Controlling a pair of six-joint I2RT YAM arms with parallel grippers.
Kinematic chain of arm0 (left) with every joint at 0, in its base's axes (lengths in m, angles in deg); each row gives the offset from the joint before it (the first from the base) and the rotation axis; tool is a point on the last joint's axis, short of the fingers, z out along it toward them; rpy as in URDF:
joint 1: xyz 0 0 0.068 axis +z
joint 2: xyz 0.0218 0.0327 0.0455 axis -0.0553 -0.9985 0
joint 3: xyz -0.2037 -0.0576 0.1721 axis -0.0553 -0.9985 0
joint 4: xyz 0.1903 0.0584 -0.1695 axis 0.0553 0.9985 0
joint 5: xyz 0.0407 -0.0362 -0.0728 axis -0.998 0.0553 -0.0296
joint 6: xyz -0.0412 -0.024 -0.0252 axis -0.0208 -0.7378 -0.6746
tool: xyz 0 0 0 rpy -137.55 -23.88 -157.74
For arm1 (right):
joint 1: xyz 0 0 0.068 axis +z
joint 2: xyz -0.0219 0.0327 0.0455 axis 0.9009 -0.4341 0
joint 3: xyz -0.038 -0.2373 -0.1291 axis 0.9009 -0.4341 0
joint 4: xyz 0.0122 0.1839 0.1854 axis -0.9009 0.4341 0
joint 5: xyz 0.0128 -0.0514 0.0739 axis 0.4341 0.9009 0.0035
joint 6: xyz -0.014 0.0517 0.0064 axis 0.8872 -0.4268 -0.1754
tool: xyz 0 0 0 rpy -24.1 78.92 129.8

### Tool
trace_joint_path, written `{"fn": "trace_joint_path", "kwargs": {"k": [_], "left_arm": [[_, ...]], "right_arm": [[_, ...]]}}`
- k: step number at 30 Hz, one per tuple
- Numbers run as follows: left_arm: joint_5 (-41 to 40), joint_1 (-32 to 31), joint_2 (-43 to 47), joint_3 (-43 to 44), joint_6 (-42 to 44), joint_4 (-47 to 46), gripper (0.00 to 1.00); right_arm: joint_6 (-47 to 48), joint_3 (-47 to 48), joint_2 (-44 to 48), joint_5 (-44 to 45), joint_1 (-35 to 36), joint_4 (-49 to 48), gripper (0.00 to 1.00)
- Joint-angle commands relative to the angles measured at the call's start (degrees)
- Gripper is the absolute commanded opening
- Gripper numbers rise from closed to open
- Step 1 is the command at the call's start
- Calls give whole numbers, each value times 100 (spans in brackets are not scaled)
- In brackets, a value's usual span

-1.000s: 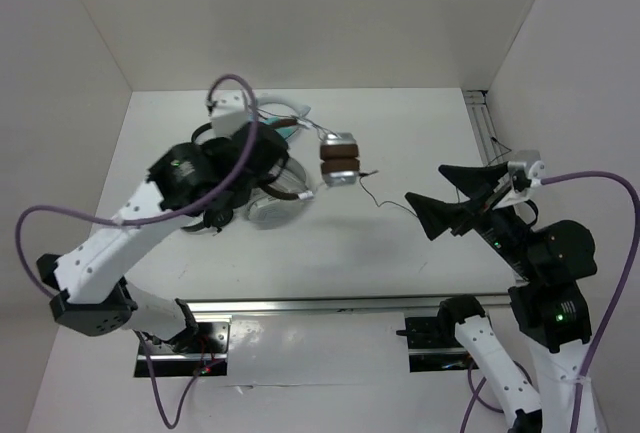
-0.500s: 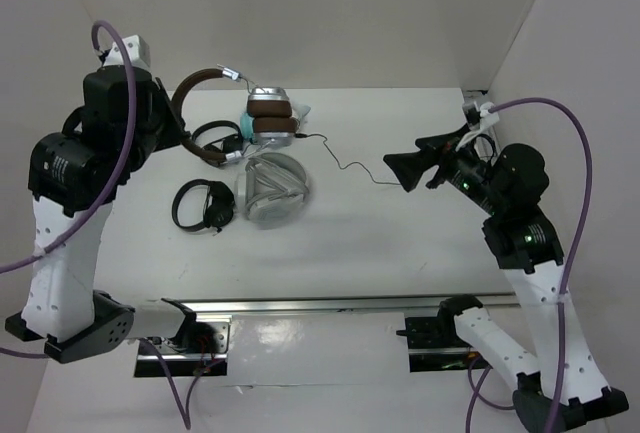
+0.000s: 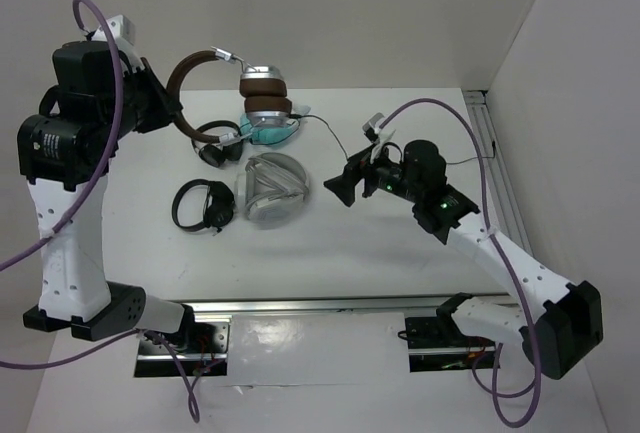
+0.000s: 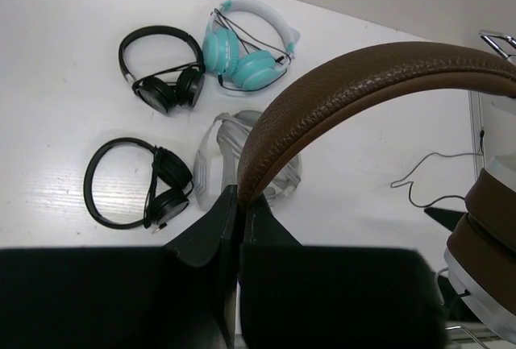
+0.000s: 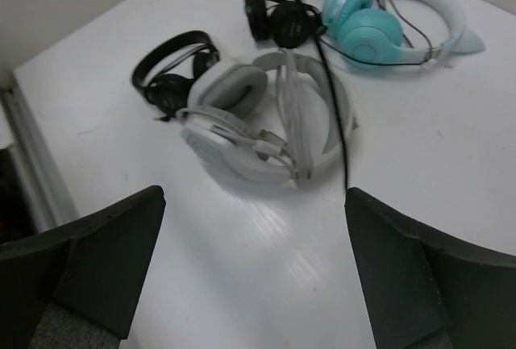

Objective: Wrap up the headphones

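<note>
The headphones [image 3: 262, 95], with brown headband, brown ear pads and silver cups, hang in the air above the back of the table. My left gripper [image 3: 168, 105] is raised at the left and shut on the headband [image 4: 363, 75]; its jaws pinch the band's middle. The ear pads [image 4: 493, 220] hang at that view's right edge. The thin black cable [image 3: 330, 135] trails down from the cups towards my right gripper [image 3: 346, 177]. The right gripper [image 5: 258, 244] is open and empty above the table, with the cable [image 5: 332, 99] just beside its right finger [image 5: 419, 276].
On the table lie a light-grey pair [image 3: 275, 189], two all-black pairs [image 3: 200, 203] [image 3: 215, 143] and a teal pair [image 3: 272, 133] under the hanging cups. White walls close the left, back and right. A rail [image 3: 485, 143] runs along the right edge.
My right arm has reached far left, from the table's right side to the hanging cable near the grey pair. My left gripper holds the headphones higher, shifted to the left.
</note>
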Motion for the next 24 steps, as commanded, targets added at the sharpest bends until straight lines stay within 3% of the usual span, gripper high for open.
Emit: {"fn": "trace_joint_path", "kwargs": {"k": [1, 9, 16, 17, 18, 22, 24], "left_arm": [[417, 167, 307, -117, 30, -484, 0], [523, 273, 308, -47, 83, -484, 0], [716, 273, 308, 14, -23, -484, 0], [716, 273, 308, 76, -23, -484, 0], [629, 273, 308, 76, -23, -432, 0], [505, 273, 308, 76, -23, -432, 0], [505, 273, 308, 24, -23, -432, 0]], "right_arm": [[537, -96, -130, 794, 28, -1144, 100], [458, -606, -342, 989, -77, -1944, 98], [397, -607, -649, 945, -130, -2136, 58], [397, -668, -649, 945, -130, -2190, 48], [336, -773, -588, 1015, -130, -2190, 29], [283, -1028, -369, 1068, -183, -2375, 23], [230, -1029, -368, 1138, -183, -2375, 8]]}}
